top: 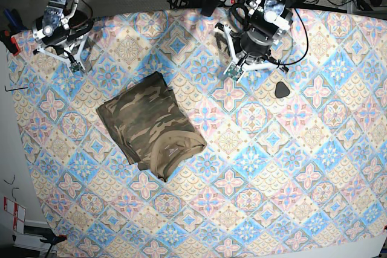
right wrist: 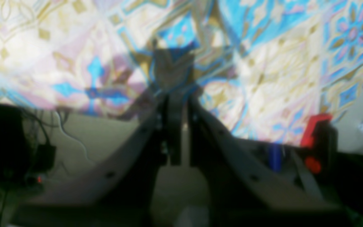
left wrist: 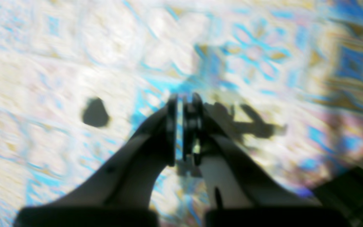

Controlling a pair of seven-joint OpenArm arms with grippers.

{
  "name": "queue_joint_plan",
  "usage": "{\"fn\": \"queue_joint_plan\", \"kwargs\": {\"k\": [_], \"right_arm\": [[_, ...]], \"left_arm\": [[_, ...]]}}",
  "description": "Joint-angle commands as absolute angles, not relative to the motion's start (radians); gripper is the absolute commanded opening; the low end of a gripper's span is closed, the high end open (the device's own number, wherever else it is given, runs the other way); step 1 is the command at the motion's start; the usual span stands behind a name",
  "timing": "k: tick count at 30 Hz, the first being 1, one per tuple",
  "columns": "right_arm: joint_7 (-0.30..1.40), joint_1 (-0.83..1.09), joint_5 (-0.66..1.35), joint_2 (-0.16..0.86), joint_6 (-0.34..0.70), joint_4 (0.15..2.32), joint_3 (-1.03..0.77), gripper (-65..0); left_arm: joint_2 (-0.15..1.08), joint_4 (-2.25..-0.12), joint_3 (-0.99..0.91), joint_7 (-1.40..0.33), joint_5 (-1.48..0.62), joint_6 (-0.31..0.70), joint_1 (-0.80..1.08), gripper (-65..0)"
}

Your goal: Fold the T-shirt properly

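Note:
The camouflage T-shirt (top: 151,126) lies folded into a compact bundle on the left-middle of the patterned tablecloth (top: 290,167), its tan collar band toward the near side. My left gripper (top: 234,74) hovers over the cloth at the far centre-right, well apart from the shirt. In the left wrist view the left gripper (left wrist: 184,102) is shut with nothing in it. My right gripper (top: 76,63) is at the far left corner, also away from the shirt. In the right wrist view the right gripper (right wrist: 178,97) is shut and empty. Neither wrist view shows the shirt.
A small black object (top: 282,90) lies on the cloth just right of the left arm; the left wrist view shows that black object (left wrist: 95,113) too. A red clamp (right wrist: 315,127) grips the table edge near the right arm. Cables hang beyond the far edge.

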State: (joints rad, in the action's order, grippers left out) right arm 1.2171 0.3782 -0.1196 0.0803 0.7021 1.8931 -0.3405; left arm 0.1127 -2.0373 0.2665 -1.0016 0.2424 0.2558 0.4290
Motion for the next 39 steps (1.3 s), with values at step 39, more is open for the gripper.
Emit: {"fn": "queue_joint_plan", "kwargs": {"k": [39], "right_arm": [[1.127,0.625,-0.12,0.039,0.698,1.905,-0.369,-62.1]], "left_arm": [[0.074,-1.949,0.051,-0.702,0.208,0.249,0.918,-65.0]]}}
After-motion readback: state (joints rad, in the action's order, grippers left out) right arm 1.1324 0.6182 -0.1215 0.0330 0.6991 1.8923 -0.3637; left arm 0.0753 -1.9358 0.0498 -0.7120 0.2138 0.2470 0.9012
